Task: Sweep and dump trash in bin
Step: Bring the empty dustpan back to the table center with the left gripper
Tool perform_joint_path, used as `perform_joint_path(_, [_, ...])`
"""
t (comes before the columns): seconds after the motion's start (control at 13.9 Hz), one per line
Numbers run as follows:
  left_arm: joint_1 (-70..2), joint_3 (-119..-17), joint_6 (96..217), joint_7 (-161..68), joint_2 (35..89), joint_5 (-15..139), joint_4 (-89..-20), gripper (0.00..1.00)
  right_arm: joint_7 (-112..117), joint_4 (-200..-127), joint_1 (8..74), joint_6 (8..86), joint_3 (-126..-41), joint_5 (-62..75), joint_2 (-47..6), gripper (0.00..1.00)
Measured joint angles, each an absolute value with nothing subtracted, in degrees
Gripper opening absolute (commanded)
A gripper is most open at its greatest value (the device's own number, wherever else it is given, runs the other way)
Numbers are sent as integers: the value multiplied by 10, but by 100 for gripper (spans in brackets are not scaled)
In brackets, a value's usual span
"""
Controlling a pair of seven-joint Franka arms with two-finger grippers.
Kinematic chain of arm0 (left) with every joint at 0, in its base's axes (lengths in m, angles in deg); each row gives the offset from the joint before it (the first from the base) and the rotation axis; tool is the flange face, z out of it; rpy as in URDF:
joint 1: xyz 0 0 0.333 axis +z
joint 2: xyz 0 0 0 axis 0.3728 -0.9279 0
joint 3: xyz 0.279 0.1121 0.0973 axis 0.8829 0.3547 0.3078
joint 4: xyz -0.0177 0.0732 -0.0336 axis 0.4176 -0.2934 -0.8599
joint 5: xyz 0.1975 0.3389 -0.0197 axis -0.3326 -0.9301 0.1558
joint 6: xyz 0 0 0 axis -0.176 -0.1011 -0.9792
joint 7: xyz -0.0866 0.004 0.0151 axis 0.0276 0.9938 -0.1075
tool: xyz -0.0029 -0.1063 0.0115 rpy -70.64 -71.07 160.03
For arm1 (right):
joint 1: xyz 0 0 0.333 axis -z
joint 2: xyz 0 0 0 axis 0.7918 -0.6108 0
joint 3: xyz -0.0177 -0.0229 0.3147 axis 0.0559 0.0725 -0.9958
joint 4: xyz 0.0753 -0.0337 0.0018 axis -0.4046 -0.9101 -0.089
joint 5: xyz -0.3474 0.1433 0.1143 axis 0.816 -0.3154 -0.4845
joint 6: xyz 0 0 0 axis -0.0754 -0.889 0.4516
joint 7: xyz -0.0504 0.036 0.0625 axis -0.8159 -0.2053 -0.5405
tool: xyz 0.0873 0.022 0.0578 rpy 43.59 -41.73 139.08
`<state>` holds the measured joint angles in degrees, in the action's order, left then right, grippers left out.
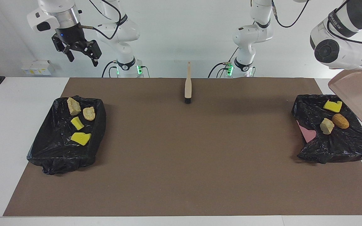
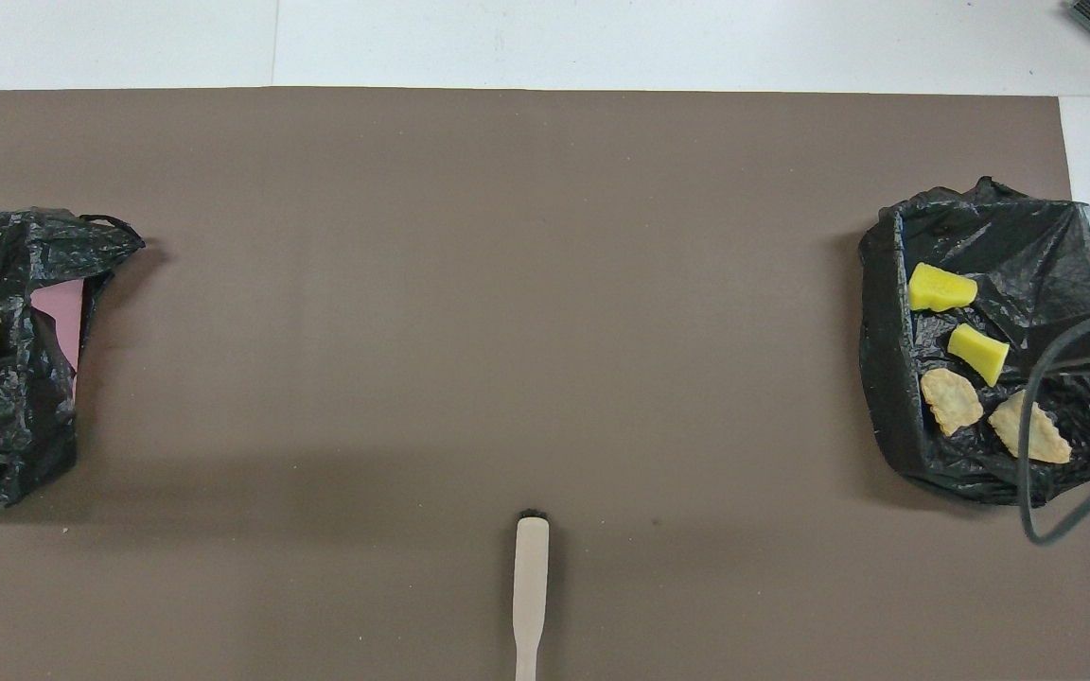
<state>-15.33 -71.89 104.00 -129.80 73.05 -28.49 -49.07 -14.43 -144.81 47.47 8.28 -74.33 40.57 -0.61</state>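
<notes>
While the beige dustpan (image 1: 358, 95) hangs tilted in the air over the outer edge of the black-bag-lined bin (image 1: 350, 147) at the left arm's end of the surface (image 1: 181, 175), the left claw itself lies past the frame edge, closed tight and evidently on the dustpan's handle, though the grip is not in sight. Three pieces of trash lie in that bin, below and beside the pan's mouth: a yellow sponge piece (image 1: 332, 105), a pale tan chunk (image 1: 326, 126) and an orange-brown bread-like lump (image 1: 340, 121). A pink patch (image 1: 308, 134) shows where the bag has pulled off the bin's rim.

At the right arm's end, the right claw (image 1: 80, 57) hangs high in the air with its fingers spread wide and nothing between them, well above the second bag-lined bin (image 1: 58, 153). Four more pieces lie in that bin: a tan stone-like chunk (image 1: 73, 106), a bread-like lump (image 1: 89, 113), a small yellow sponge piece (image 1: 77, 123) and a larger yellow sponge piece (image 1: 80, 138).

A beige brush (image 1: 187, 84) lies on the brown mat midway between the arms' bases, close to the robots, its black bristles pointing away from them, well apart from both claws.
</notes>
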Motion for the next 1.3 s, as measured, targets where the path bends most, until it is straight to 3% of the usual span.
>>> perform_joint_path(0.5, [-249, -723, 993, -1121, 733, -72, -490, 0, -127, -1440, 476, 94, -742, 398, -21, 100])
perform_joint_path(0.79, [-264, -724, 993, -960, 738, 95, -491, 0, -126, -1410, 475, 91, -744, 372, -48, 100])
perform_joint_path(1.3, [-287, -725, 1060, -723, 741, 304, -491, 0, -126, -1408, 475, 93, -742, 368, -48, 100])
